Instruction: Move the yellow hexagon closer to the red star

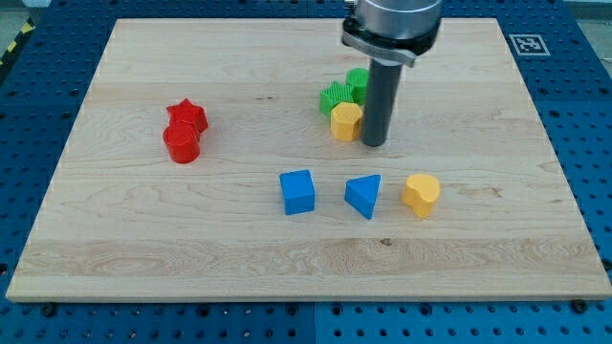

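Observation:
The yellow hexagon [345, 121] sits a little right of the board's middle, near the view's top. My tip [374, 143] stands right beside it on its right side, touching or nearly touching it. The red star [187, 116] lies far off toward the view's left, with a red cylinder [181, 143] touching it just below. Two green blocks [337, 96] [358, 80] crowd the hexagon's upper side.
A blue cube [297, 191], a blue triangular block [364, 196] and a yellow heart-shaped block [421, 194] lie in a row below the hexagon. The wooden board [115, 248] rests on a blue perforated table.

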Controlling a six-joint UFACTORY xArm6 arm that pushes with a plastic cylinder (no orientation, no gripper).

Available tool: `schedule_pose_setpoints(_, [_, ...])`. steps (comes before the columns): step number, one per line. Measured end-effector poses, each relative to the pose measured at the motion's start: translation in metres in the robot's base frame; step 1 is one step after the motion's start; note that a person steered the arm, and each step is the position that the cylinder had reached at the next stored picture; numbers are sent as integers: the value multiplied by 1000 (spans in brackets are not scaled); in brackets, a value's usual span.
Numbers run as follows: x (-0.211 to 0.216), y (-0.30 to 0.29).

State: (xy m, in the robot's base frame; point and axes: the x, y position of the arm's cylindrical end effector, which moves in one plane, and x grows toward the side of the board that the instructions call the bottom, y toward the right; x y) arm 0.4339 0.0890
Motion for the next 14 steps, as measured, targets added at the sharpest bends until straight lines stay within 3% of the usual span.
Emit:
schedule_pose_setpoints(2, [-4, 21])
schedule_pose_setpoints(5, [-6, -38])
schedule_pose_setpoints(11, [-34, -56])
schedule_pose_setpoints(14, [-42, -114])
